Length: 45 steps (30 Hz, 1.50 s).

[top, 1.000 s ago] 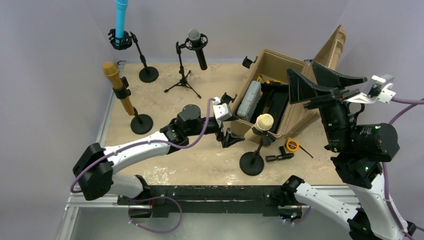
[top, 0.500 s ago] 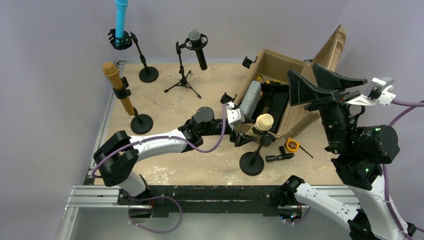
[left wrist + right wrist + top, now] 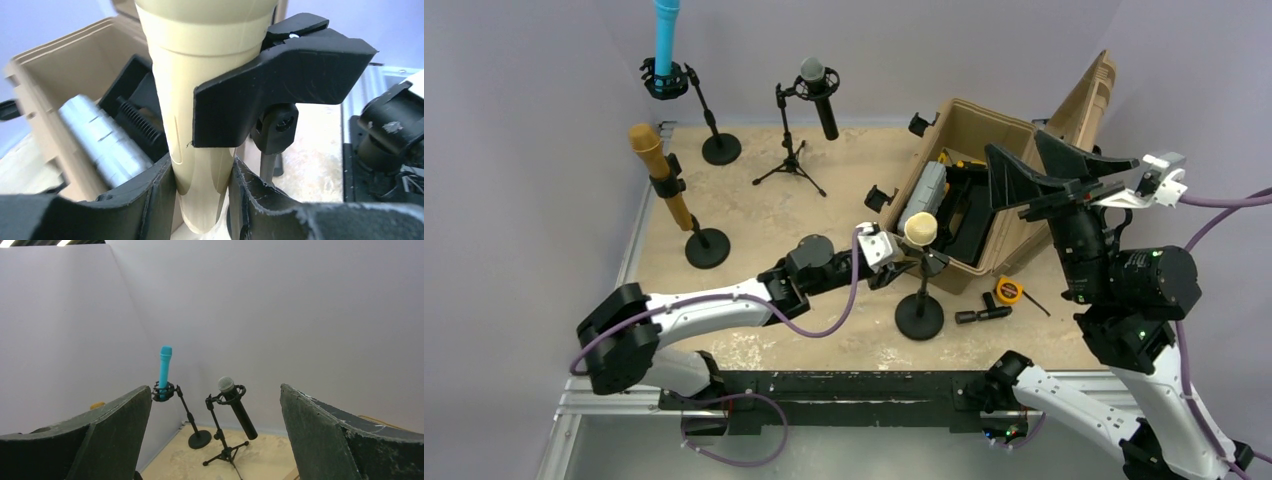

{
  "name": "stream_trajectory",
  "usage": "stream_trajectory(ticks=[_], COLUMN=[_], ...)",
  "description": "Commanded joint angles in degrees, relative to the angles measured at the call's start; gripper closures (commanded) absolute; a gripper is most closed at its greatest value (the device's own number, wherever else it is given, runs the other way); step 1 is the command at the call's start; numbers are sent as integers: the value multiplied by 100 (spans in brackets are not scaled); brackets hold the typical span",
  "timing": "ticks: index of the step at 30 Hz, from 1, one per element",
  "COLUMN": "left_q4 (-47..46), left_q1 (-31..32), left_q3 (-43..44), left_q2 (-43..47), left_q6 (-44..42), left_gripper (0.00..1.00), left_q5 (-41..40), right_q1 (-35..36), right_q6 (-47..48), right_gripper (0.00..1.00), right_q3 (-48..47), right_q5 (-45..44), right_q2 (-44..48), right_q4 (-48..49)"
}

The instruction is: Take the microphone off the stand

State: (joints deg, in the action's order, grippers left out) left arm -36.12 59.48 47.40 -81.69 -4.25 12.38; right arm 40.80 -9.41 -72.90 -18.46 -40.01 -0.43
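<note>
A cream microphone (image 3: 921, 228) sits in the black clip (image 3: 280, 85) of a short stand with a round base (image 3: 920, 318), in front of the tan case. My left gripper (image 3: 902, 268) is shut on the microphone's lower body (image 3: 200, 100), below the clip. Both fingers (image 3: 125, 210) press its sides. The microphone's tail end pokes down between them. My right gripper (image 3: 1049, 170) hangs high over the case, open and holding nothing. It faces the back wall.
An open tan case (image 3: 1014, 125) with tools stands at right. A yellow tape measure (image 3: 1008, 291) and a black cylinder (image 3: 982, 315) lie beside the stand. Further stands hold a blue microphone (image 3: 666, 40), a black microphone (image 3: 821, 95) and a gold microphone (image 3: 654, 165) at back left.
My left gripper reached the cream microphone and closed on its lower body. The microphone's head and the stand have shifted left. The right arm swung slightly left.
</note>
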Motion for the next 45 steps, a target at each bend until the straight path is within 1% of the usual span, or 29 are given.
stream_trajectory(ticks=[1,3,6,8,10,15,19,25,30,34,37,38,39,41,42,45], left_q4=[18,229,970,1473,1649,1838,2032,2467,2452,2460,2510,2513,2520,2558,2590,2815], left_q1=[54,55,57,57,57,57,55,55,55,55,55,55,55,57,57,56], left_q3=[-367,-540,-553,-499,-675,-1271,-1590,-1603,-1587,-1514,-1448,-1426,-1407,-1362,-1338,-1243], left_q2=[1032,1412,1837,2109,2373,3104,3582,3886,3904,3776,3693,3681,3678,3693,3709,3798], left_q6=[-352,-374,-432,-305,-111,219,342,375,373,372,609,630,654,723,750,861], left_gripper=[90,100,100,100,100,100,100,100,100,100,100,96,88,66,57,37], left_q5=[-1192,-1894,-2910,-3639,-4277,-5006,-5180,-5119,-4917,-4731,-4602,-4588,-4579,-4587,-4596,-4567], right_q1=[-10,-10,-14,-11,-10,-6,43,297,520,535,541,543,543,551,556,578], right_q6=[-26,-35,-6,131,223,371,473,606,835,1165,1343,1376,1400,1428,1429,1410], right_gripper=[1,1,1,1,2,3,4,4,4,4,3,4,4,5,5,6], right_q3=[151,235,332,412,470,485,491,812,939,1158,1184,1171,1167,1173,1173,1210], right_q5=[98,142,172,-119,-196,439,1144,2162,2602,3414,3628,3585,3513,3389,3315,3092], right_q2=[-50,-106,-251,-390,-572,-1159,-1583,-1683,-1923,-1862,-1880,-1906,-1927,-1955,-1958,-1951], right_q4=[379,524,684,743,823,1124,1281,1809,1742,1766,1589,1502,1433,1326,1281,1184])
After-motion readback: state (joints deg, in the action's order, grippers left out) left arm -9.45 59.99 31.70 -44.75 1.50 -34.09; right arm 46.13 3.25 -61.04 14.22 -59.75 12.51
